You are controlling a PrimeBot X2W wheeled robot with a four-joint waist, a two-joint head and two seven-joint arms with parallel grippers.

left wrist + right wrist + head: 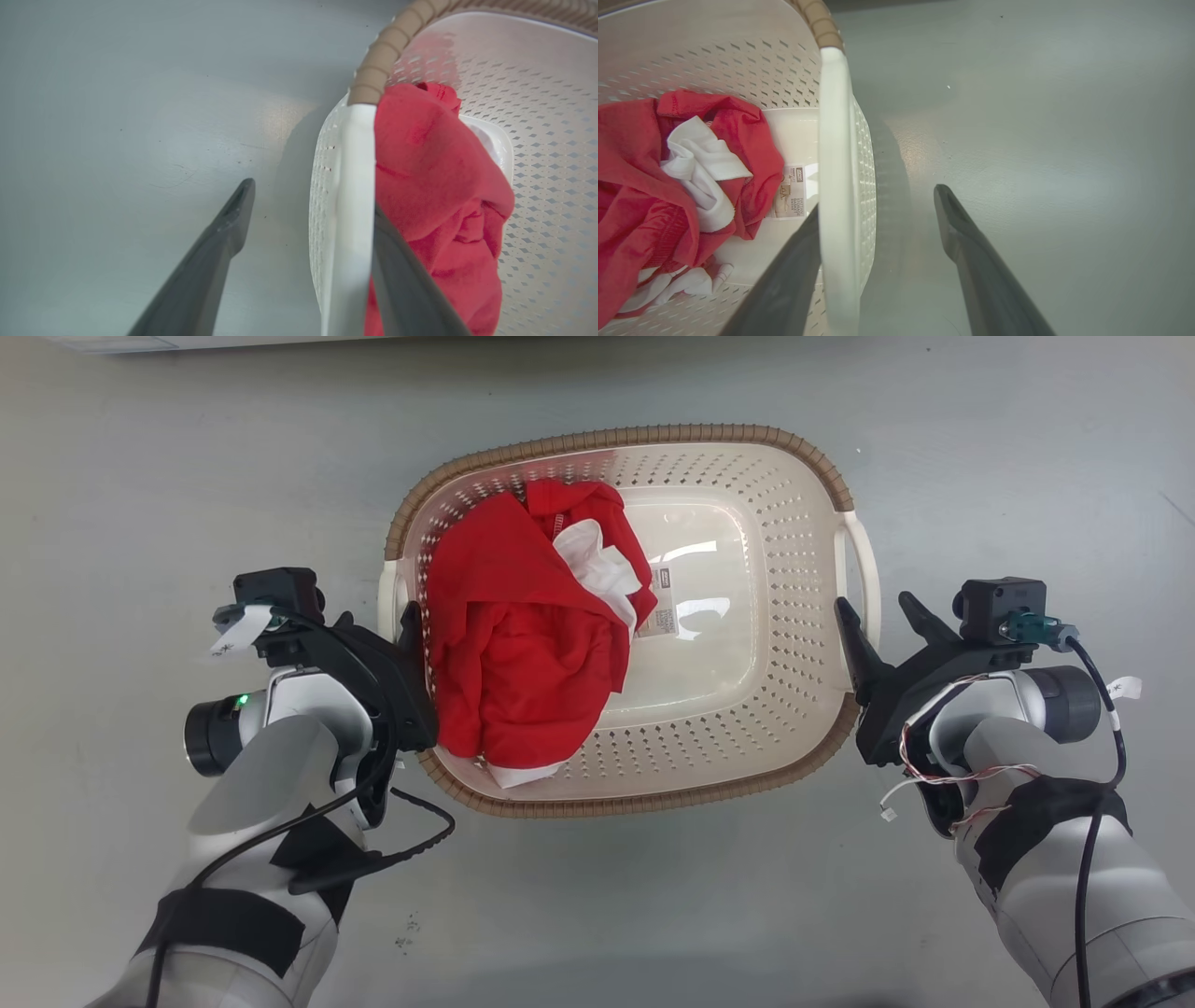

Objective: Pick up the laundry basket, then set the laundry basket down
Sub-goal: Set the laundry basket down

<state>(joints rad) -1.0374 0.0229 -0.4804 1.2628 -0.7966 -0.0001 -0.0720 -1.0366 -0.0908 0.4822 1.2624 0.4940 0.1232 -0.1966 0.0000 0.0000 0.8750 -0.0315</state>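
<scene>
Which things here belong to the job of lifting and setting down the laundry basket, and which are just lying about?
Belong to the job: laundry basket; left handle; right handle; left gripper and right gripper, each open astride a handle.

Just there: red garment, white cloth and label inside the basket; grey floor.

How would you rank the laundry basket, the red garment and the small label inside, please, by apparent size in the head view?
Largest: the laundry basket.
Next: the red garment.
Smallest: the label on the basket's floor.
</scene>
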